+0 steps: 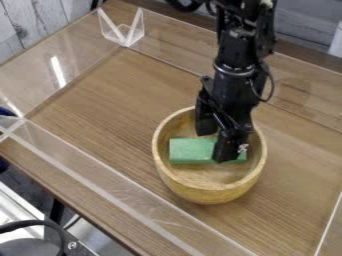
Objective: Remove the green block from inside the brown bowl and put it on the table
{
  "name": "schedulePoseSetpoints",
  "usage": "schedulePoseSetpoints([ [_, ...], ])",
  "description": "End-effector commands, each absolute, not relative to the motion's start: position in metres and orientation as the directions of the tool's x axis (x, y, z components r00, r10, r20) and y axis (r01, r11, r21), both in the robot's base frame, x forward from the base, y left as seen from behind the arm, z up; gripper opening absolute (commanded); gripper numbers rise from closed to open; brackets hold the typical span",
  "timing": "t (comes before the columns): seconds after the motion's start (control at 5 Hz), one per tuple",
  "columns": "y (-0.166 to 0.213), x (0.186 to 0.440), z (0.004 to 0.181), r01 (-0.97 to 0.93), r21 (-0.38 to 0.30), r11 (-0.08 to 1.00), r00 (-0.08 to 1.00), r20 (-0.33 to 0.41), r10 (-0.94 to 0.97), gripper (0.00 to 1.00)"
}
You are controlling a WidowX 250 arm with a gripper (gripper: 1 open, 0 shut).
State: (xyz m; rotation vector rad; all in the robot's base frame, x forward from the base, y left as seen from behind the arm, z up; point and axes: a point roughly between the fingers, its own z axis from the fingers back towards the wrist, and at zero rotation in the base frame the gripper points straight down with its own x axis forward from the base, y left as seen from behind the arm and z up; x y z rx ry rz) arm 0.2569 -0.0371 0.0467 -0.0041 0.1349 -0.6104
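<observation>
The brown bowl [201, 178] sits on the table [107, 105], right of centre and toward the front. Inside it lies the green block [191, 151], flat, with its right end hidden behind my fingers. My black gripper [222, 143] points straight down into the bowl. It is open, its two fingers straddling the right part of the block, one behind it and one in front. Whether the fingers touch the block I cannot tell.
Low clear acrylic walls [80, 150] edge the table on the front left and back. A clear bracket [123, 30] stands at the far back left corner. Bare wood-grain surface lies left of the bowl.
</observation>
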Motion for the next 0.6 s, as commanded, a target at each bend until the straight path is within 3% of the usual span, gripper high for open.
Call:
schedulePoseSetpoints([
  [0.0,-0.0381,0.2634,0.0515,0.605,-0.024,0.796,0.792,-0.09,-0.604,1.0],
  [0.4,-0.0358,0.2662,0.0475,0.634,-0.021,0.773,0.77,-0.078,-0.633,1.0],
])
